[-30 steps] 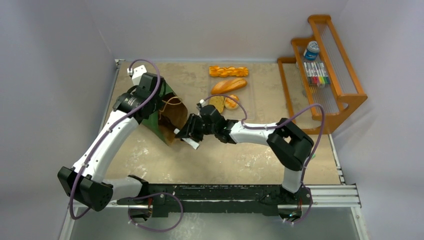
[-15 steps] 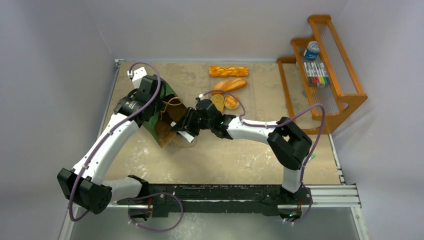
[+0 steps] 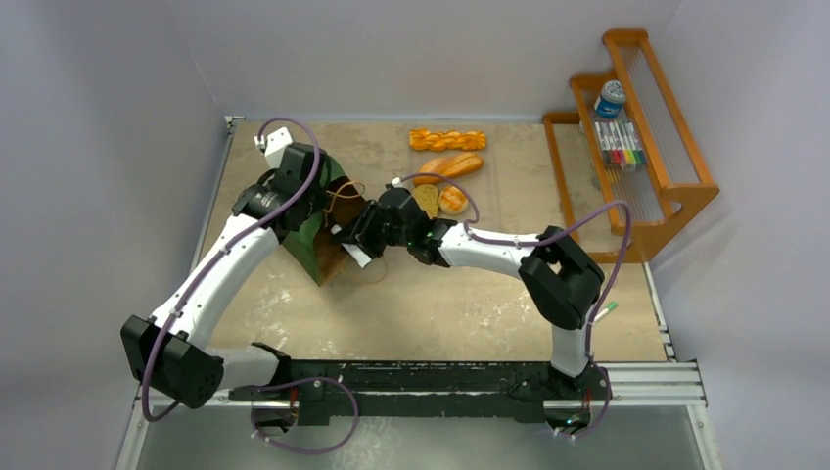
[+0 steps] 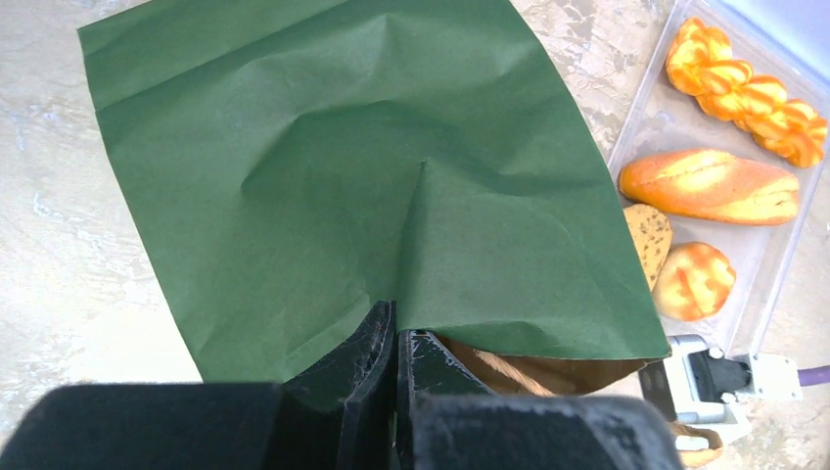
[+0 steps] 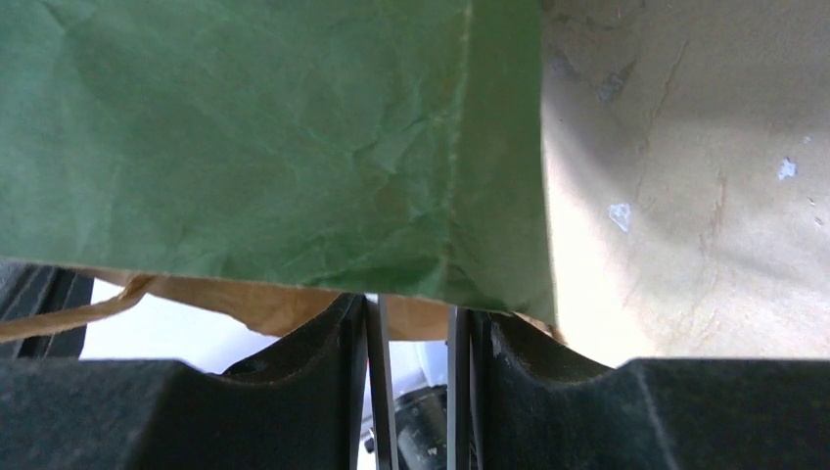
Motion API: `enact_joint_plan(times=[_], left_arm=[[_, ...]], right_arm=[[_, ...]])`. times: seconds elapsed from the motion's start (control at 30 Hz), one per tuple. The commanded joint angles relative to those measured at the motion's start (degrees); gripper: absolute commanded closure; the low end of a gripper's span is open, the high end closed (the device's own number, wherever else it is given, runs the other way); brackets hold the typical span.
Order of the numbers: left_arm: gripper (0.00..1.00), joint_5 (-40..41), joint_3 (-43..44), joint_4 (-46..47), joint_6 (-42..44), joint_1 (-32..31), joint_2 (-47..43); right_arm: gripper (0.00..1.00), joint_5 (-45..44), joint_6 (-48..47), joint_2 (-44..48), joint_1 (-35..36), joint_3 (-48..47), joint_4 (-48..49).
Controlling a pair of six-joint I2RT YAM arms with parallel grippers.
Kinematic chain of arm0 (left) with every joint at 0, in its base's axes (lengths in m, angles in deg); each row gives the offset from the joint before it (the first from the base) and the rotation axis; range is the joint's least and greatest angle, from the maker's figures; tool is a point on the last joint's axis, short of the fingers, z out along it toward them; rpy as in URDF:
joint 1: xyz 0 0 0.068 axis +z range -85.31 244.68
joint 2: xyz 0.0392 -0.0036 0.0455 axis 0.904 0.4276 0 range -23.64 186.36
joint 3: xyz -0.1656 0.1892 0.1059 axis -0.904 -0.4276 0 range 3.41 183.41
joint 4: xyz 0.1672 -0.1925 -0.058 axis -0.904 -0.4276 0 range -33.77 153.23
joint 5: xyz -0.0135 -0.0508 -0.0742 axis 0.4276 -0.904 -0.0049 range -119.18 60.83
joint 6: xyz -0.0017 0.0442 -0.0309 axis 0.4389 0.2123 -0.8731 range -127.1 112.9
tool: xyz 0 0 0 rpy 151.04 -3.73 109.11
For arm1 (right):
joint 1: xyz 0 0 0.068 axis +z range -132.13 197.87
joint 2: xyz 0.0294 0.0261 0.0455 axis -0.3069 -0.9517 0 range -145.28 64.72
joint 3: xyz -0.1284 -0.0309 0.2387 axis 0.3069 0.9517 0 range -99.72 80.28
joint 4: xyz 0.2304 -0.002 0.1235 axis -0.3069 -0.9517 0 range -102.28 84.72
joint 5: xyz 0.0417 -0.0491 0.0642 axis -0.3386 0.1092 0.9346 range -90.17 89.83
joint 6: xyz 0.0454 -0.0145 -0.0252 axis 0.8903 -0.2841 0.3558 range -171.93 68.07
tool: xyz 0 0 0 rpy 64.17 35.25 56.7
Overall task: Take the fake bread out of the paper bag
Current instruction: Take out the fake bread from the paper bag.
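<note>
My right pincer (image 5: 411,377) has moved from in front of the paper bag (image 4: 323,176) up to its mouth. Its jaws are part-way apart, and I cannot tell whether they hold anything. My left pincer (image 4: 396,338) is clamped on the bag's creased matte-green rim, brown kraft beneath. Glossy fake bread (image 4: 707,186) (braid, loaf, slice, bun) lies in a clear tray (image 4: 654,119) beside the bag. I judge I'm reaching inside for more.
</note>
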Motion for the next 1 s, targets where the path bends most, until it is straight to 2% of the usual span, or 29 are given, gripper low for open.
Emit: enact_joint_plan(times=[0.0, 0.17, 0.57, 0.97], left_arm=[[1.00, -0.20, 0.95, 3.33, -2.87, -0.24, 0.80], [1.00, 1.12, 2.76, 3.25, -2.63, -1.19, 3.00], [1.00, -2.01, 5.29, 2.45, 0.03, -1.76, 6.73], [1.00, -5.77, 6.54, -1.10, 3.73, -1.87, 7.44]], right_arm=[[0.61, -2.36, 2.99, -1.06, -0.17, -4.35, 3.96], [0.61, -1.30, 3.42, -1.64, -0.17, -4.66, 2.15], [0.61, 0.65, 3.70, -4.76, -2.55, -4.49, 1.96], [0.59, 5.60, 2.18, -9.77, -4.54, -6.65, 6.36]])
